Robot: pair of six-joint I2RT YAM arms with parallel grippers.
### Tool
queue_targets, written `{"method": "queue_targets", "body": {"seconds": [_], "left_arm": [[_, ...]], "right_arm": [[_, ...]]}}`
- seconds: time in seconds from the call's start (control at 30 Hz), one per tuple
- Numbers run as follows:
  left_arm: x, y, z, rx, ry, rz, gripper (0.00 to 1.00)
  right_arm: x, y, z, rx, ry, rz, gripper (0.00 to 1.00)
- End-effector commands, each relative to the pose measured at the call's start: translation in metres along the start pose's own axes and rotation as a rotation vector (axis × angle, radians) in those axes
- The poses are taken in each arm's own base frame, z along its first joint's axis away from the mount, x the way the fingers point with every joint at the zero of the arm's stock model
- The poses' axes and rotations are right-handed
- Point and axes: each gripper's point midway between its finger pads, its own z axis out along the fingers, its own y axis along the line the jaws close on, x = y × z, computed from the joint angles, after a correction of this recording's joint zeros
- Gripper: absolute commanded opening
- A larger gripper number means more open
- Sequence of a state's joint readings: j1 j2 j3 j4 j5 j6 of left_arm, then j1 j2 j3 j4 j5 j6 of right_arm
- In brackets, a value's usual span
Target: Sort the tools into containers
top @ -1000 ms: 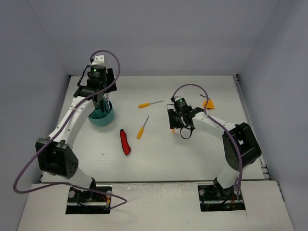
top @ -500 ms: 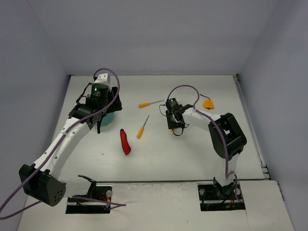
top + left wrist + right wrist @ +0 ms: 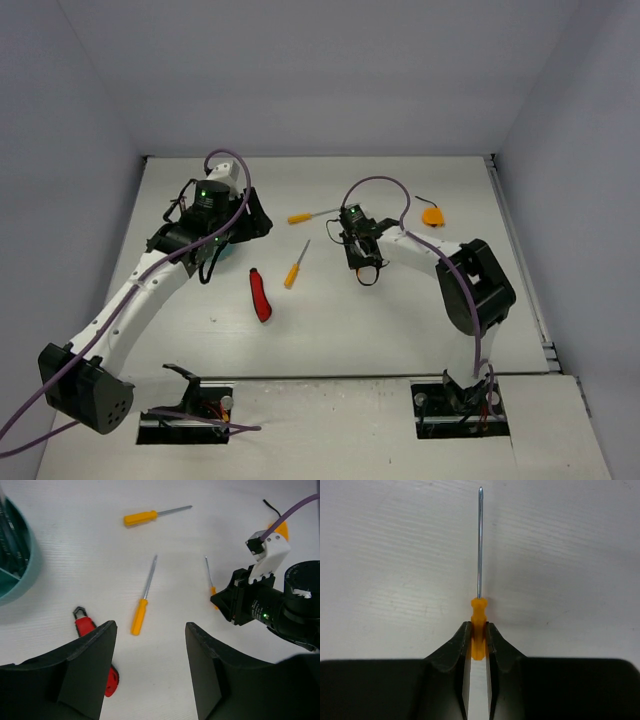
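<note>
My right gripper (image 3: 478, 632) is shut on the orange handle of a small screwdriver (image 3: 479, 555) lying on the table, its thin shaft pointing away. From above, that gripper (image 3: 358, 258) covers most of it. My left gripper (image 3: 150, 628) is open and empty, hovering over the table near the teal tub (image 3: 15, 565), which the arm largely hides in the top view (image 3: 225, 252). Loose tools lie between the arms: a large orange-handled screwdriver (image 3: 312, 214), a second one (image 3: 295, 265), and a red-and-black folding knife (image 3: 260, 295).
A small orange item with a black cord (image 3: 432, 215) lies at the back right. White walls enclose the table on three sides. The right arm's purple cable (image 3: 385, 185) arches above its wrist.
The right gripper's jaws have closed onto the small screwdriver's handle. The left arm has swung off the teal tub toward the middle of the table.
</note>
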State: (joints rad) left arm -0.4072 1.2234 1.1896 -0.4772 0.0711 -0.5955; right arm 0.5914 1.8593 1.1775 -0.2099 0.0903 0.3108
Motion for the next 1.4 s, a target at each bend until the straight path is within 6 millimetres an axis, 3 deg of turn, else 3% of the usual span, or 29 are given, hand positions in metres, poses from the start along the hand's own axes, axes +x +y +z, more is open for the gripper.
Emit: {"method": "queue_targets", "body": {"seconds": [0.0, 0.07, 0.2, 0.3, 0.47, 0.63, 1.0, 1.17, 1.27, 1.37], "left_arm": [[-0.017, -0.048, -0.003, 0.193, -0.056, -0.062, 0.54], [-0.018, -0.07, -0.002, 0.261, -0.066, -0.067, 0.54], [-0.025, -0.102, -0.001, 0.384, -0.109, -0.09, 0.54], [-0.03, -0.113, 0.003, 0.431, -0.137, -0.115, 0.54], [-0.038, -0.141, 0.002, 0.504, -0.183, -0.106, 0.54], [-0.038, -0.151, 0.002, 0.499, -0.204, -0.083, 0.54], [-0.033, -0.144, 0.023, 0.418, -0.197, -0.108, 0.51], [-0.035, -0.15, 0.025, 0.42, -0.207, -0.113, 0.27], [-0.036, -0.149, 0.027, 0.406, -0.211, -0.122, 0.04], [-0.037, -0.146, 0.027, 0.395, -0.218, -0.138, 0.0]], "right_arm": [[-0.039, 0.023, -0.061, -0.115, -0.187, -0.043, 0.0], [-0.052, 0.042, -0.096, -0.236, -0.284, -0.066, 0.0], [-0.064, 0.062, -0.138, -0.386, -0.392, -0.085, 0.0], [-0.071, 0.076, -0.166, -0.495, -0.451, -0.101, 0.0], [-0.078, 0.091, -0.195, -0.603, -0.524, -0.117, 0.0], [-0.079, 0.096, -0.205, -0.647, -0.542, -0.116, 0.0], [-0.079, 0.101, -0.213, -0.685, -0.556, -0.113, 0.0], [-0.078, 0.102, -0.21, -0.689, -0.552, -0.11, 0.0], [-0.077, 0.104, -0.209, -0.692, -0.548, -0.111, 0.0], [-0.076, 0.104, -0.207, -0.69, -0.547, -0.11, 0.0]]}}
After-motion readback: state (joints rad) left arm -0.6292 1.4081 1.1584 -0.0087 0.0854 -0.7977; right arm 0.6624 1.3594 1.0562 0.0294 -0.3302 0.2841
